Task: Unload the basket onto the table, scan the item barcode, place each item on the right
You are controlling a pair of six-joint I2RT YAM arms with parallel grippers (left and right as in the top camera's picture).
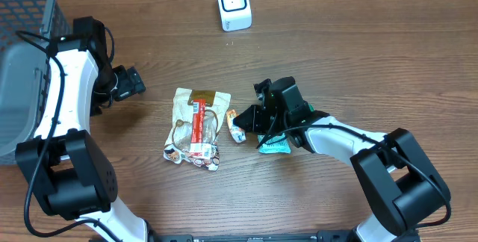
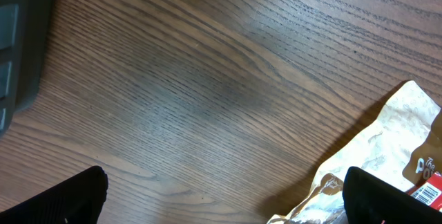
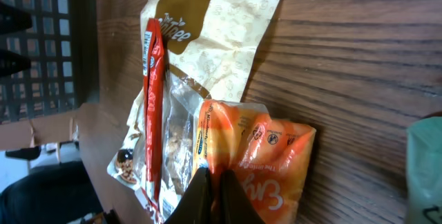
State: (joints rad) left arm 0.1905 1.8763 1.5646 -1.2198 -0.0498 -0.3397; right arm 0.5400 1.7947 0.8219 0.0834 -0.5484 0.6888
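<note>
An orange snack packet (image 3: 269, 148) sits at the right edge of a pile of packets on the wooden table. My right gripper (image 3: 214, 182) is shut, with its fingertips pinched on the packet's near edge; in the overhead view the gripper (image 1: 246, 120) meets the packet (image 1: 236, 126) just right of the pile. The white barcode scanner (image 1: 233, 4) stands at the far edge of the table, well apart. My left gripper (image 1: 133, 83) hangs wide open over bare wood left of the pile, with nothing between its fingers (image 2: 224, 189).
The pile holds a tan coffee bag (image 1: 196, 104), a red bar (image 1: 199, 126) and clear nut packets. A teal packet (image 1: 275, 145) lies under my right arm. A dark mesh basket (image 1: 22, 63) fills the far left.
</note>
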